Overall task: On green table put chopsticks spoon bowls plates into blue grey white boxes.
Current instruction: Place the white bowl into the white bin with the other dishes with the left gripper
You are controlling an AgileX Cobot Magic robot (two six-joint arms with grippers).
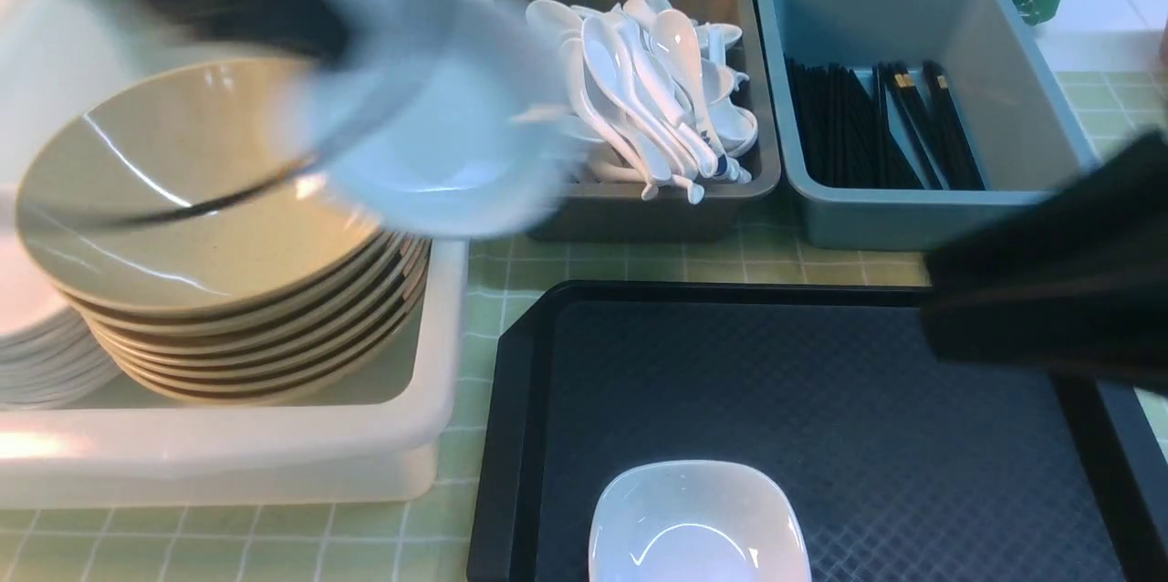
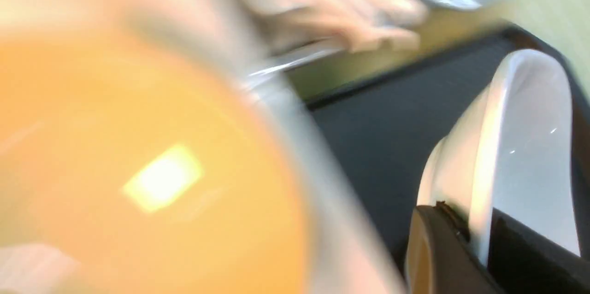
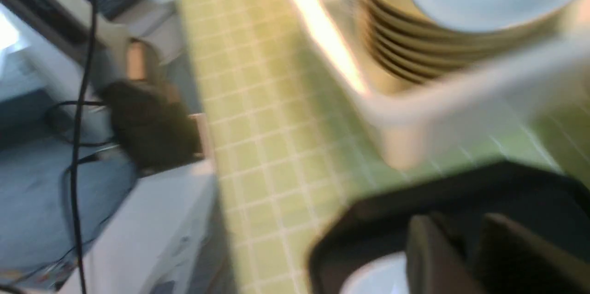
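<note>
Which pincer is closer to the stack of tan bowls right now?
Left. The left pincer, gripping a white plate, hovers over the bowls; the right pincer is off over the black tray.

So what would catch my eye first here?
First, the white plate, a blur in the left arm's jaws above the stack of tan bowls in the white box. Then the heap of white spoons in the grey box and the black chopsticks in the blue box beside it.
</note>
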